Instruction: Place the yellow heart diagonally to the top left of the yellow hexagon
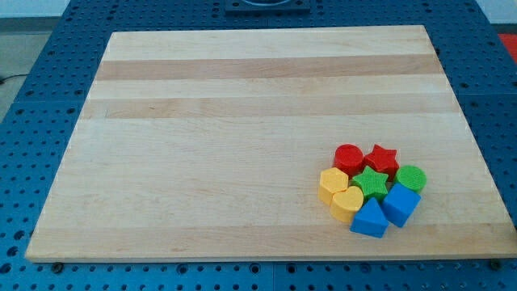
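Observation:
The yellow heart (346,204) lies near the board's bottom right, touching the yellow hexagon (332,184), which sits just up and to its left. Both belong to a tight cluster with a red cylinder (349,158), a red star (380,160), a green star (371,183), a green cylinder (410,178), a blue cube (401,203) and a blue triangle (370,219). My tip does not show in this view.
The wooden board (242,121) lies on a blue perforated table (32,97). A dark mount (266,6) shows at the view's top edge.

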Controlling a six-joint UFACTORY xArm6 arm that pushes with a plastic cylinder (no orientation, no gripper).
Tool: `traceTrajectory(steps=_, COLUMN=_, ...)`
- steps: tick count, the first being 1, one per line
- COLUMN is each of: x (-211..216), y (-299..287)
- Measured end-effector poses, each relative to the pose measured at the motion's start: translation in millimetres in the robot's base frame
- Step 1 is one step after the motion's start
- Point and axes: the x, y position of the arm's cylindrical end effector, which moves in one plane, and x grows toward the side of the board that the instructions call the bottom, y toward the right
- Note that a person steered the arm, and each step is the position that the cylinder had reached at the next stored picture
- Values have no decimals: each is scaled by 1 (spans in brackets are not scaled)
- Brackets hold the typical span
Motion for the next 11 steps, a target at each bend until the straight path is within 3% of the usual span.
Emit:
traceTrajectory(steps=1, x=0, y=-28)
traceTrajectory(steps=3, x=2, y=-154)
traceTrajectory(steps=6, x=-32, y=-195)
traceTrajectory(steps=7, x=-32, y=-227)
traceTrajectory(steps=8, x=-9, y=-199)
traceTrajectory(steps=11, x=-76, y=-327)
